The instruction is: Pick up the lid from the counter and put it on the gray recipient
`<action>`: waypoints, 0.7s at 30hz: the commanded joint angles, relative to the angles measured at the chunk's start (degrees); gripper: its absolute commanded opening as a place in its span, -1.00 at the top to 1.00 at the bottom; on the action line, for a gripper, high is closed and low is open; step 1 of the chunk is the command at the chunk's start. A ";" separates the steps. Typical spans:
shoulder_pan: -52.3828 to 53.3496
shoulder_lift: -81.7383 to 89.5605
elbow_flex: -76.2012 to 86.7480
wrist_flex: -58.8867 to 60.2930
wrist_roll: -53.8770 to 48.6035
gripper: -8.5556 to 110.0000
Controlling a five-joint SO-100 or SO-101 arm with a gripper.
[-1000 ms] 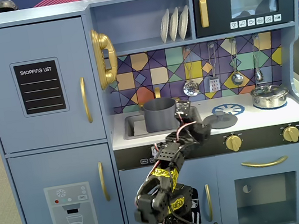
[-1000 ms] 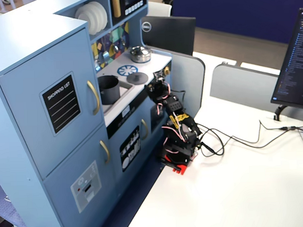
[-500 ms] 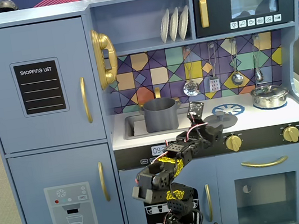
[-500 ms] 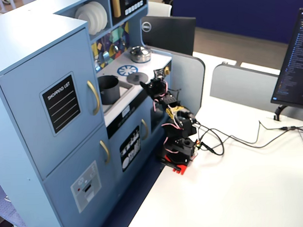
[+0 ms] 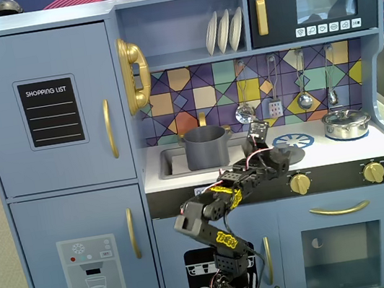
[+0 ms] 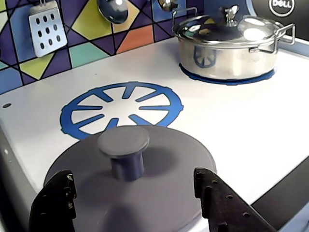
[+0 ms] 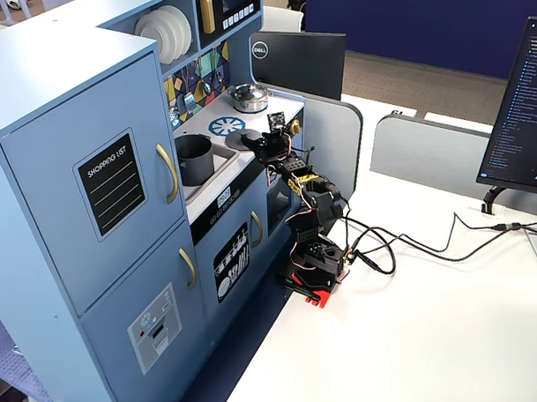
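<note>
One big blue toy kitchen (image 5: 75, 279) fills most of the front fixed view, and its fridge door has a little black board reading "SHOPPING LIST" (image 5: 47, 91). Off to the side in a fixed view there's a dark monitor back with the "DELL" logo (image 7: 259, 49), and the same logo peeks into the top right corner of the wrist view.

On the white counter (image 6: 251, 125), the gray recipient (image 5: 206, 147) sits in the sink, well to the left of the pincer in the front view, lid off. The shiny silver pot (image 6: 226, 44) with its own lid sits beyond the pincer and to the right in the wrist view, on a blue burner ring. Another blue burner pattern (image 6: 121, 109) is just past the lid.

The lid (image 6: 130, 181) lies flat on the counter right under the pincer (image 6: 133, 200), knob up. Both black fingers (image 6: 55, 203) are spread wide, one on each side of the disc, clasping nothing, and I can't tell if they touch its rim.
</note>
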 commanded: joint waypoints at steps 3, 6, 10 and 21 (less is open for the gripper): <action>-0.09 -3.34 -6.06 -3.52 -0.88 0.45; -0.18 -5.10 -6.77 -4.22 -1.41 0.47; -0.44 -7.03 -7.47 -5.36 -1.67 0.47; -1.58 -14.24 -12.13 -8.35 -2.37 0.49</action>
